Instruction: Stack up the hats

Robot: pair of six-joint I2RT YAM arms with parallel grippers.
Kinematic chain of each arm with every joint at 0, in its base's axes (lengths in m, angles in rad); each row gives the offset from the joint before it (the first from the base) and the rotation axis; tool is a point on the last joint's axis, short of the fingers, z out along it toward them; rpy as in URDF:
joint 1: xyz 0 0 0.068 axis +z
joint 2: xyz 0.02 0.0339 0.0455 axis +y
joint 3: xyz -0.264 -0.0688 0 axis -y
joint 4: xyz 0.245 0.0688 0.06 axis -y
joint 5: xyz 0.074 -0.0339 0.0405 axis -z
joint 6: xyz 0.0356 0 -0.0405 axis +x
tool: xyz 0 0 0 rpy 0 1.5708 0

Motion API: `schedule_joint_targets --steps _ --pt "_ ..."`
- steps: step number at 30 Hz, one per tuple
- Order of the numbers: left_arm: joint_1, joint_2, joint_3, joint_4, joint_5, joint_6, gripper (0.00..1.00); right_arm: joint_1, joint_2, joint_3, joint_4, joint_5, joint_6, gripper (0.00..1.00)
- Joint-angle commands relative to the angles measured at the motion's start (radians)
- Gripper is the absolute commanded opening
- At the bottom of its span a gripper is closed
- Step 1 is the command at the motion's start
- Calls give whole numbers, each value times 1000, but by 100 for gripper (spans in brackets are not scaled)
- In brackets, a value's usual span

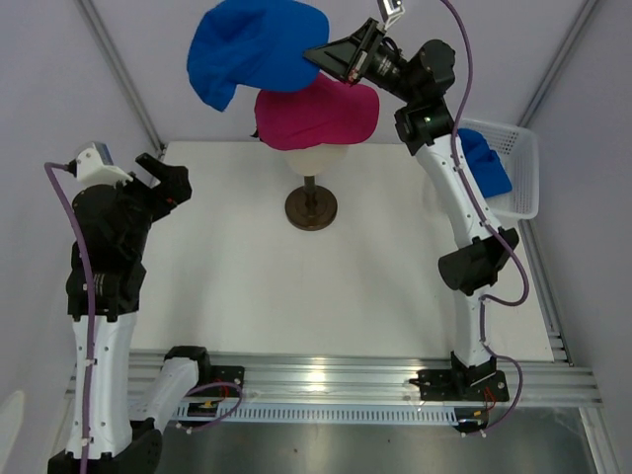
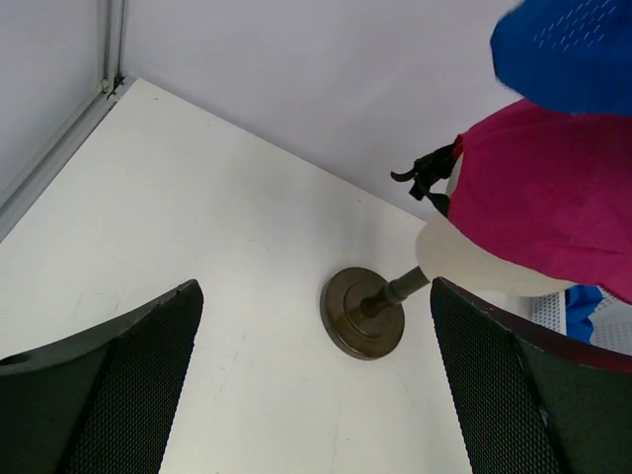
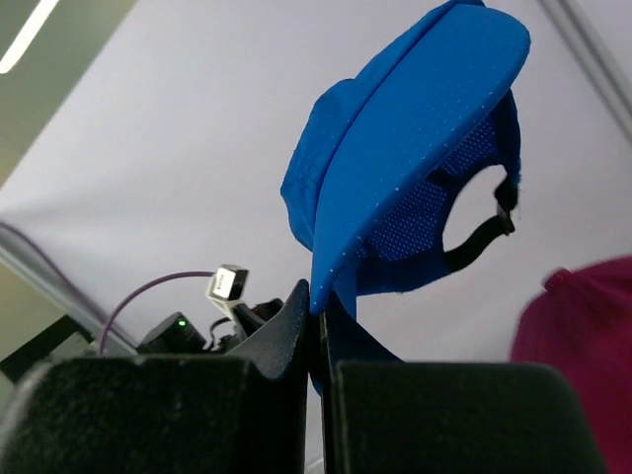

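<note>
Two caps up high: the pink cap (image 1: 318, 114) sits on the mannequin head (image 1: 314, 158), and the blue cap (image 1: 252, 54) hangs in the air just above it, offset to the L, its brim pinched tight in the right gripper (image 3: 318, 301). The left gripper (image 1: 166, 176) is spread wide w/ nothing in it (L side of the table (image 1: 227, 276), well apart from the head). A white basket (image 1: 523, 173) holding blue fabric (image 1: 484, 163) sits beside the R arm.

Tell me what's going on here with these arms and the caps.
The right tool is shut on the blue cap, holding it in the air above the pink cap, which sits on the mannequin head. The left tool hangs open off to the side, empty. The caps are not yet stacked.
</note>
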Motion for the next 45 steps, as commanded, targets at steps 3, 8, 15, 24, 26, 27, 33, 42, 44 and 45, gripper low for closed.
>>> schedule_joint_targets --steps 3,8,15,24,26,27,33,42,44,45 --pt "42 -1 -12 32 66 -13 100 -20 -89 -22 -239 7 -211 0" --pt "56 10 -35 52 97 -27 99 -45 -50 -15 -251 -42 -149 0" --pt "81 27 -66 79 112 -37 99 -59 -101 -60 -449 -18 -254 0" --pt "147 152 -84 242 314 -221 99 -103 -153 -113 -507 -47 -286 0" --pt "148 186 -95 285 351 -286 100 -111 -159 -125 -521 -59 -301 0" --pt "148 203 -99 308 387 -306 99 -122 -168 -149 -512 -68 -297 0" --pt "151 321 -101 429 468 -392 99 -148 -205 -323 -161 -189 -125 0" --pt "153 502 17 494 534 -364 99 -205 -173 -367 65 -212 58 0" --pt "153 542 81 494 587 -372 100 -214 -173 -390 82 -225 70 0" --pt "153 570 95 492 600 -378 100 -220 -175 -396 76 -229 61 0"
